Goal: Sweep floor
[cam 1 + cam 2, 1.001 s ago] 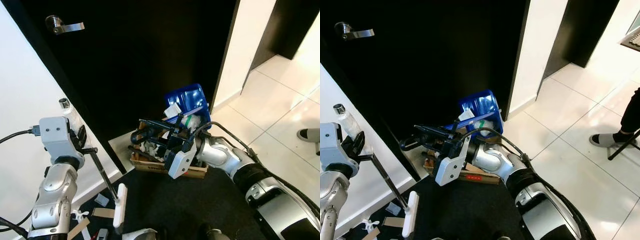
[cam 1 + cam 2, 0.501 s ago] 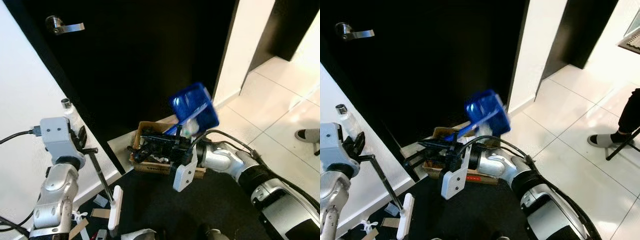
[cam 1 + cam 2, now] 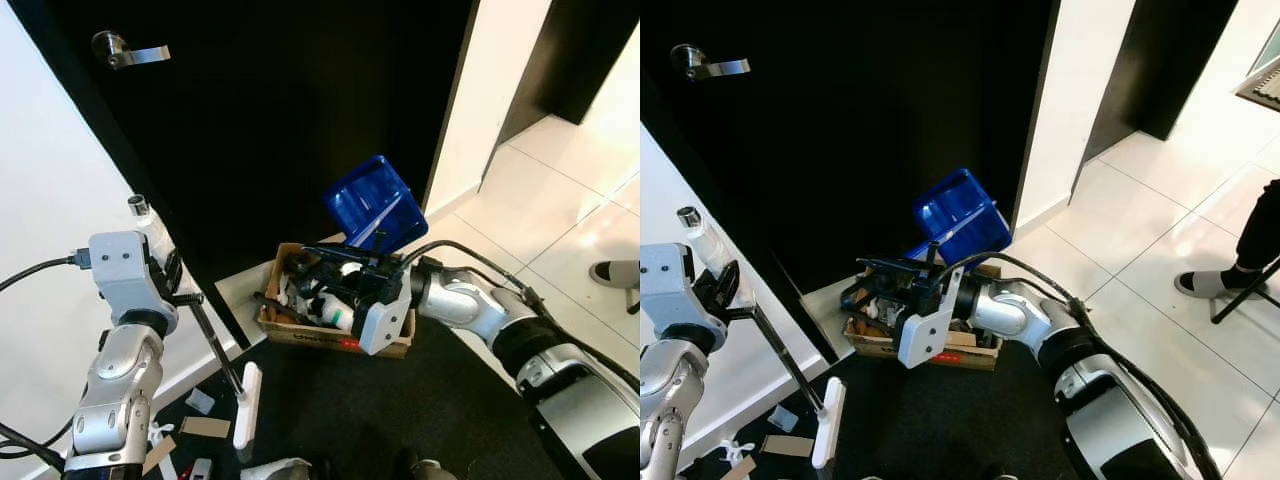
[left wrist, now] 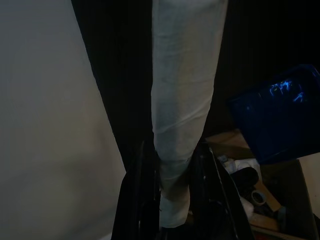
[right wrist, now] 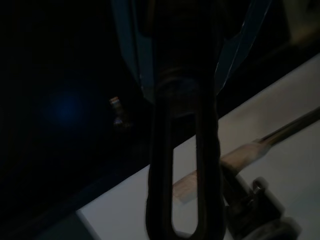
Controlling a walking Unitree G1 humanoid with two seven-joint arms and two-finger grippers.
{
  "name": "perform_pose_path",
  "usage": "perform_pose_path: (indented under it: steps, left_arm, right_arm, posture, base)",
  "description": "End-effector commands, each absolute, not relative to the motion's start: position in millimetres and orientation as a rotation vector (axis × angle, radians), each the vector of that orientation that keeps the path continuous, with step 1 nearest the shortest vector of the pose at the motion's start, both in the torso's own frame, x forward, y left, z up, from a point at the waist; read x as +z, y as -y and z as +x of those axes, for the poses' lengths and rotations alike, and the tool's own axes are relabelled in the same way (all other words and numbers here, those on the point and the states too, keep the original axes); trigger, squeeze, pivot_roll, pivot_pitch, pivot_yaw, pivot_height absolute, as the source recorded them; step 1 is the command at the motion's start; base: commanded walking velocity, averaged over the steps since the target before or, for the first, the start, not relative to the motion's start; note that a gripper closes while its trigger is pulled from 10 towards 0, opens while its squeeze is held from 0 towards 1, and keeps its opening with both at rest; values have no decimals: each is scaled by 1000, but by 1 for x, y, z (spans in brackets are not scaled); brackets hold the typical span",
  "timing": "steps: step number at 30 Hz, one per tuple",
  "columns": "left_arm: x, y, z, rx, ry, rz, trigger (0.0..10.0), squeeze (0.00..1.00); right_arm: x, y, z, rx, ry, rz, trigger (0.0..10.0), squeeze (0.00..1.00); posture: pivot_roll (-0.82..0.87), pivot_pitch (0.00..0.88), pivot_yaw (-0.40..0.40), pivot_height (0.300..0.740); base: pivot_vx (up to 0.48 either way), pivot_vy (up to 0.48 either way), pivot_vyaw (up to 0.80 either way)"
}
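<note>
Left eye view: right gripper (image 3: 335, 272) reaches over a cardboard box (image 3: 330, 335) on the floor against a black door (image 3: 280, 100); its fingers close on the handle of a blue dustpan (image 3: 373, 203), which stands tilted just above and beyond the jaws, over the box. Scraps of rubbish (image 3: 330, 300) lie in the box right under the jaws. Left gripper (image 3: 170, 285) clamps the rod of a broom (image 3: 225, 365); the white broom head (image 3: 245, 405) hangs well below the jaws, near paper scraps (image 3: 205, 425) on the dark mat (image 3: 380, 410).

Right eye view: same layout; a person's foot (image 3: 1200, 283) rests on the white tiles (image 3: 1160, 200), well apart from both grippers.

Left wrist view: a white wrapped handle (image 4: 185, 100) runs straight out between the two dark fingers (image 4: 142, 200), gripped tight. Dustpan and box sit beyond the jaws to one side.

Right wrist view: very dark. A looped dark handle (image 5: 182, 165) runs along the jaws, apparently the dustpan's, with blue plastic at its far end.
</note>
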State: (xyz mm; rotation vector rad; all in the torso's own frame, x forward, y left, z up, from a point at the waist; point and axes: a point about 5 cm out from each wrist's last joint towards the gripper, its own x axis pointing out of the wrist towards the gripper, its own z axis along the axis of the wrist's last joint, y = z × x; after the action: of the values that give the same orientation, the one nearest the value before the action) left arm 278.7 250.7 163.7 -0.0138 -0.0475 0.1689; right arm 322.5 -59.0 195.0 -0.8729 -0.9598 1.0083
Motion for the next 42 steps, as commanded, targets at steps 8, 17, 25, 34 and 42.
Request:
perform_pose_path:
  steps: [8, 17, 25, 34, 42]
  left_arm:
    - [150, -247, 277, 145, -42, -2, 10000, 0]
    - [130, -234, 278, 141, -226, -131, 10000, 0]
    - [127, -225, 275, 112, -261, -94, 10000, 0]
    - [140, -230, 285, 160, -198, -171, 10000, 0]
    - [160, -254, 297, 303, -91, -166, 10000, 0]
  right_arm:
    - [265, 109, 339, 557, 1051, -728, 10000, 0]
    - [299, 144, 328, 342, 1050, -525, 10000, 0]
    - [308, 163, 314, 214, 955, -249, 10000, 0]
    - [283, 134, 288, 410, 782, -35, 10000, 0]
    - [246, 102, 268, 557, 610, 56, 10000, 0]
  posture:
    - [62, 192, 60, 740]
    - [48, 197, 80, 740]
    - [42, 195, 90, 740]
    - [36, 195, 90, 740]
    - [31, 190, 85, 740]
  base:
    - [0, 0, 0]
    - [0, 0, 0]
    - [0, 0, 0]
    - [0, 0, 0]
    - [0, 0, 0]
